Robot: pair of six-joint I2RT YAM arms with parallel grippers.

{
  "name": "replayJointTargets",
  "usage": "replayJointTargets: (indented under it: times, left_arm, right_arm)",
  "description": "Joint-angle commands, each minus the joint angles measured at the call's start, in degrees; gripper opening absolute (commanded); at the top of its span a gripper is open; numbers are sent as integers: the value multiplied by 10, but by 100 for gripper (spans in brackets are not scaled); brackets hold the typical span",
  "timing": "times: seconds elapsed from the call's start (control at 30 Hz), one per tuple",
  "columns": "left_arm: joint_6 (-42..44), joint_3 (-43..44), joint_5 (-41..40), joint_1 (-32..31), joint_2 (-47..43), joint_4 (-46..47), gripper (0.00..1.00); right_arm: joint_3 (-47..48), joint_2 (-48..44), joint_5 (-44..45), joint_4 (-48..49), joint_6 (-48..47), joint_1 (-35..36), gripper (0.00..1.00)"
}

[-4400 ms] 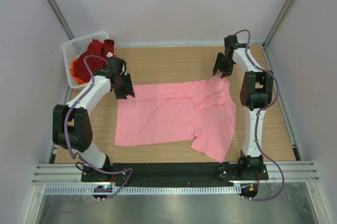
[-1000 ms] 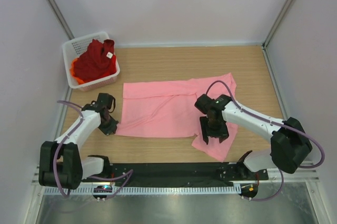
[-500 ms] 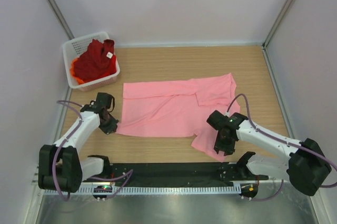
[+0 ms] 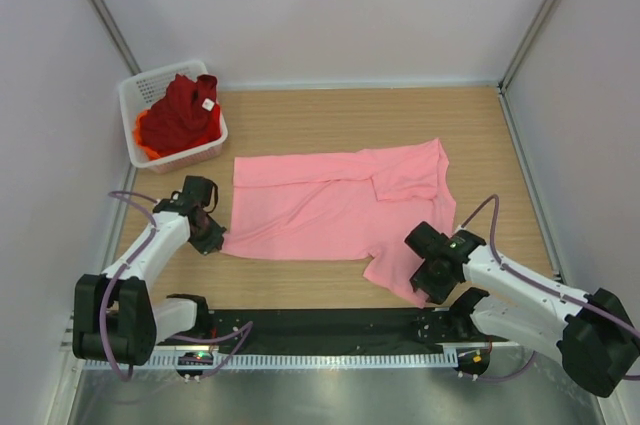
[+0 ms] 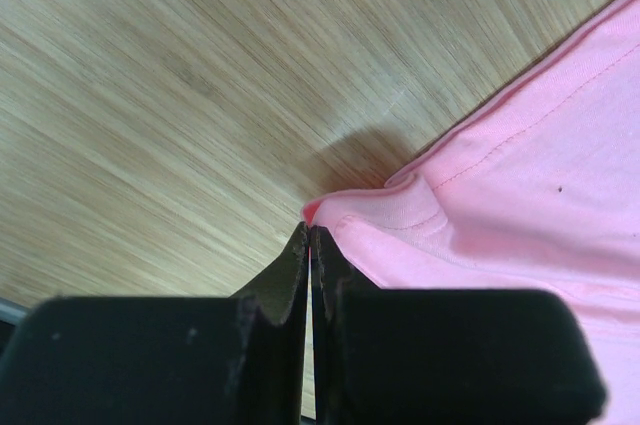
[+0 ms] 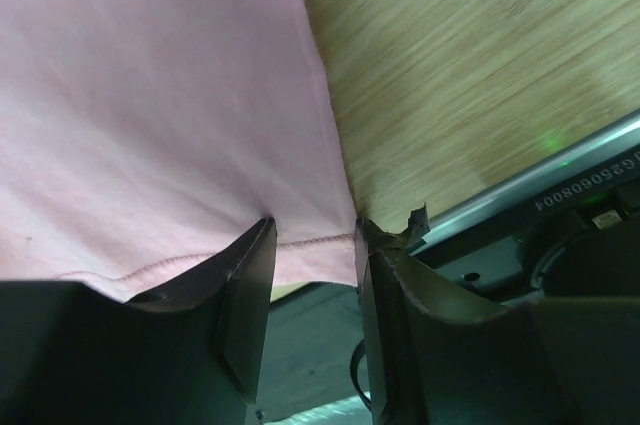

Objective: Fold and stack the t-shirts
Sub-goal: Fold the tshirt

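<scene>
Wood-grain table [image 4: 330,115], pink t-shirt [image 4: 320,210], pale walls [image 4: 300,5]

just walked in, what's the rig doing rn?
Both arms are on the pink shirt, which lies spread on the table. The left gripper is shut on its near left corner. The right gripper is open, with the hem of the near right sleeve between its fingers, not yet pinched. It looks like a setup for a fold. The red shirt and orange shirt are piled in the basket at far left.
</scene>
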Motion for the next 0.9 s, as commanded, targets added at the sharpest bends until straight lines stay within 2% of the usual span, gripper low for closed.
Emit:
replayJointTargets:
  times: [0.0,0.2,0.4,0.43,0.67,0.87]
  left_arm:
    - [11,-3,-1,3,-1,15,0]
    - [12,-3,9,3,3,21,0]
    - [10,-1,20,3,4,20,0]
    - [10,-1,22,3,1,16,0]
    - [-4,-1,9,3,-34,-28,0]
    - [-50,-27,35,3,-80,-48,0]
  right_arm:
    - [-33,-35,21,19,87,-5,45]
    - [-31,-30,30,16,100,-6,40]
    - [-29,-33,30,10,108,-6,10]
    - [-28,-44,29,3,110,-6,2]
    - [56,-72,74,-81,94,-5,1]
    - [128,-121,137,-177,101,-6,1]
